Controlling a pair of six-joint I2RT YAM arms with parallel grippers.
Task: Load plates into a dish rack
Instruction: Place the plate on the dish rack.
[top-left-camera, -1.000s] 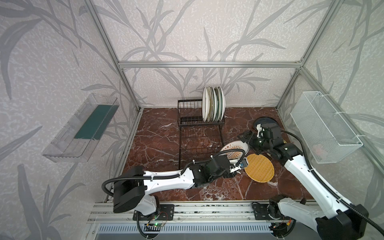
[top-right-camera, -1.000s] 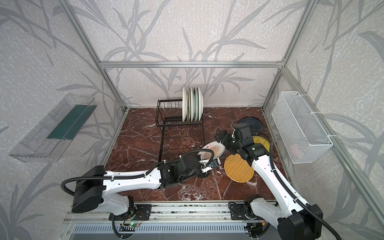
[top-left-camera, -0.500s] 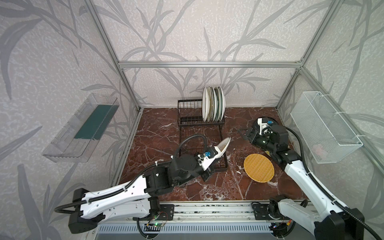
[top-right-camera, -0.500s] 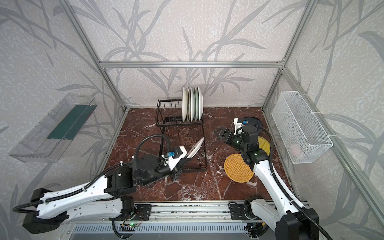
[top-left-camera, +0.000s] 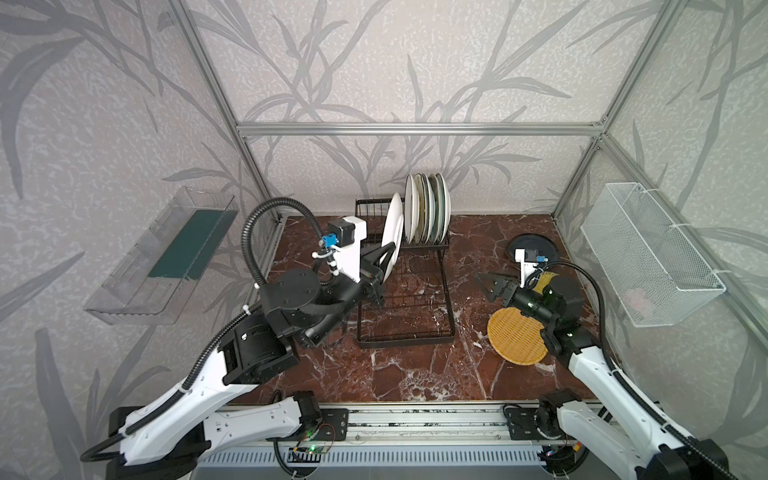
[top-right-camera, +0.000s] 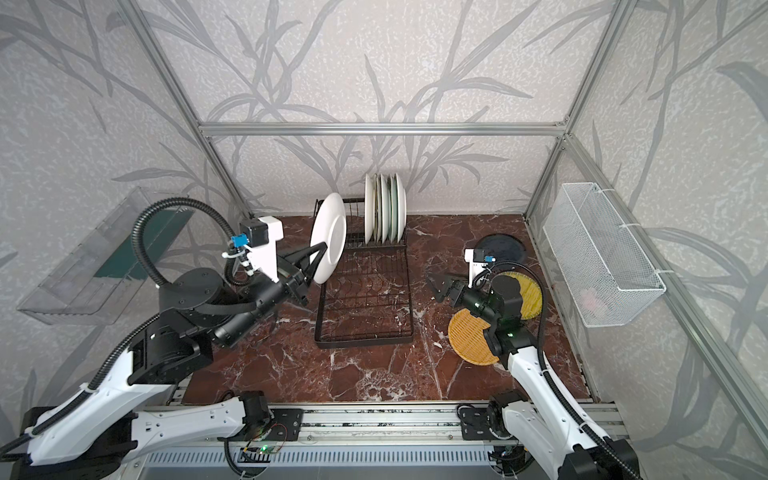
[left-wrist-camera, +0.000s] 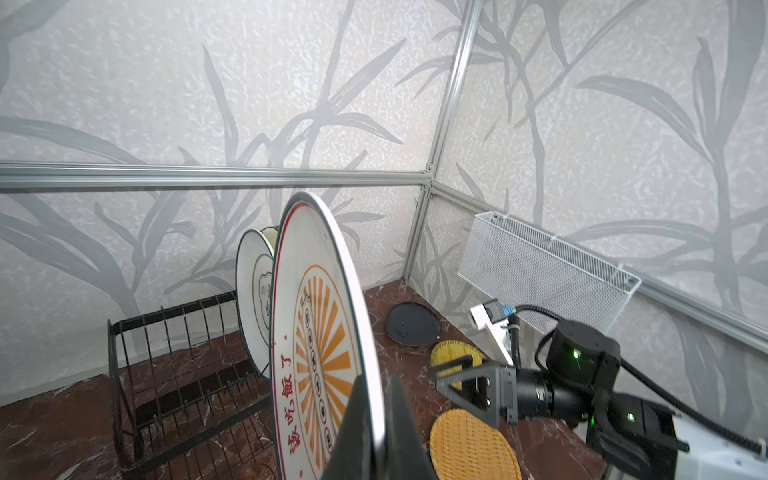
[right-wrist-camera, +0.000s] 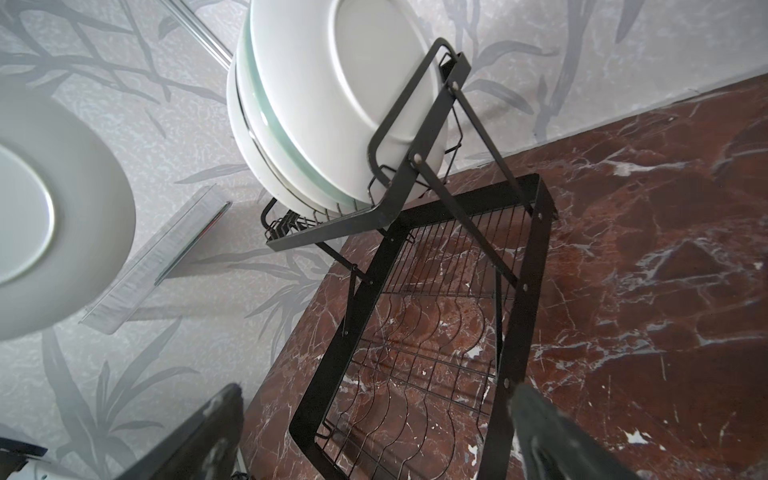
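The sunburst plate (left-wrist-camera: 320, 340) stands on edge in the air, tilted slightly, over the empty slots of the dish rack (top-left-camera: 405, 343) on the side toward the left arm. The rack sits near the middle of the table's back edge. The left gripper (top-left-camera: 380, 259) is clamped on the plate's lower rim.

The plate looks like glazed ceramic, so it is probably stiff, fairly heavy, slick and easy to chip against the wire. Pinched at one point on its rim, it may pivot, and it probably needs a slow, straight descent into a slot.

The racked plates (top-left-camera: 428, 214) stand close together just beside it. Their number is hard to make out, perhaps four or five. Both top views show the plate's bottom edge clear of the rack, so they do not touch.

The right gripper (top-left-camera: 484, 284) hangs spread wide and empty near the table's right edge, above a yellow woven disc (top-left-camera: 515, 336). A second disc (top-right-camera: 528, 291) is mostly covered by that arm. A dark plate (top-right-camera: 500, 249) lies flat toward the back right corner.
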